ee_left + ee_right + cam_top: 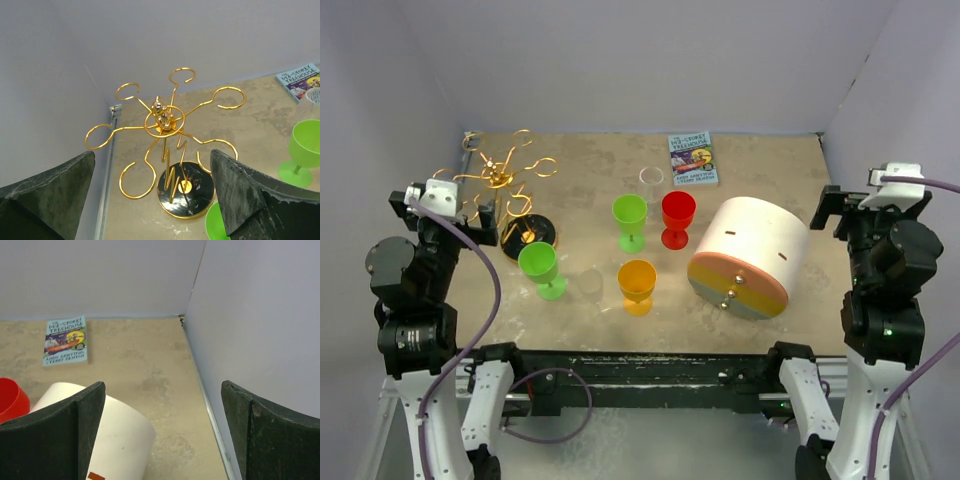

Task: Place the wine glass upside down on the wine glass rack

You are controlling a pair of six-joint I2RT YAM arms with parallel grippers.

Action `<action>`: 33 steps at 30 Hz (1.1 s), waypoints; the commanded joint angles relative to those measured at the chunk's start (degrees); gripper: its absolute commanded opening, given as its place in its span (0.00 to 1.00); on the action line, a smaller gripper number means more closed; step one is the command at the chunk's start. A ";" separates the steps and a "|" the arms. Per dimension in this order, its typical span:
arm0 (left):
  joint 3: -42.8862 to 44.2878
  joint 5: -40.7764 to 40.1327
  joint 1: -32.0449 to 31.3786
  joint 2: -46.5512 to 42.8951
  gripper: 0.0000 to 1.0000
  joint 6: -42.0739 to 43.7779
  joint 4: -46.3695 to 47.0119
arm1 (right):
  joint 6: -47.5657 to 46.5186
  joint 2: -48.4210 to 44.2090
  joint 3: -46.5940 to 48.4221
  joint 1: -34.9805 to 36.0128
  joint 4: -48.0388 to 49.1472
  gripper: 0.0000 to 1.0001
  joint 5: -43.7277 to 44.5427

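Observation:
The gold wire wine glass rack (500, 178) stands at the far left on its round black base (528, 237). The left wrist view shows its loop arms (164, 120), all bare, and the base (186, 190). Several wine glasses stand upright on the table: a green one (542, 268) by the base, a clear one (590, 283), an orange one (637, 285), another green (630, 220), a red one (678, 218) and a clear one (651, 183). My left gripper (152, 152) is open and empty, raised beside the rack (485, 222). My right gripper (163, 385) is open and empty at the right wall (832, 212).
A white cylinder with a coloured end (748, 255) lies on its side at the right, below my right gripper (115, 435). A book (692, 158) lies flat at the back. Grey walls enclose the table at the left, back and right.

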 commanded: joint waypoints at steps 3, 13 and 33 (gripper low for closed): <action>-1.41 5.30 3.47 1.89 0.99 -1.62 2.41 | -2.21 0.44 -3.30 -1.22 3.94 1.00 -6.28; 0.06 9.59 6.62 4.57 0.99 -2.97 2.11 | -4.16 0.89 -6.23 -2.27 5.67 1.00 -11.64; 8.47 19.39 7.81 10.40 0.99 -0.11 -2.78 | -45.17 2.65 -2.72 -2.75 -30.10 0.96 -43.57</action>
